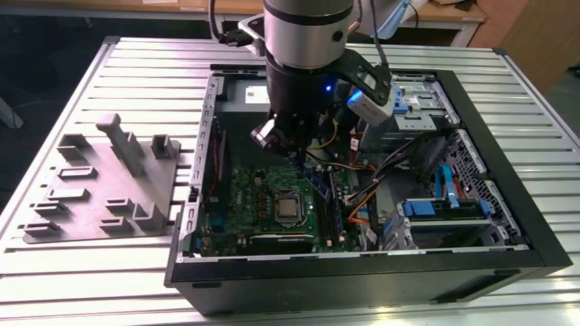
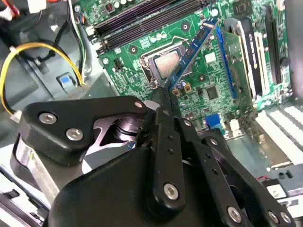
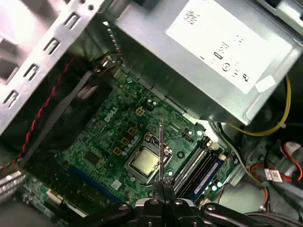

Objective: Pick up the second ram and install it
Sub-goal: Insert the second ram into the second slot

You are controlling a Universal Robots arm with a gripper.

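Green-blue and thin, the second ram (image 2: 195,49) sits pinched by one end in our closed end effector (image 2: 165,93) above the motherboard (image 3: 97,142); we judge that, meeting the long black slots (image 3: 193,164) tilted, it could jam or slip from so small a grip.

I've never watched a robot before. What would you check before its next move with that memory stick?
1. The second ram gripped securely: ok, the gripper is closed on one end.
2. Ram seated in the memory slots: not ok, it hangs above the motherboard.
3. Ram lined up with a slot: cannot tell.
4. A slot free to take it: ok.
5. Yellow cable away from the ram: ok.
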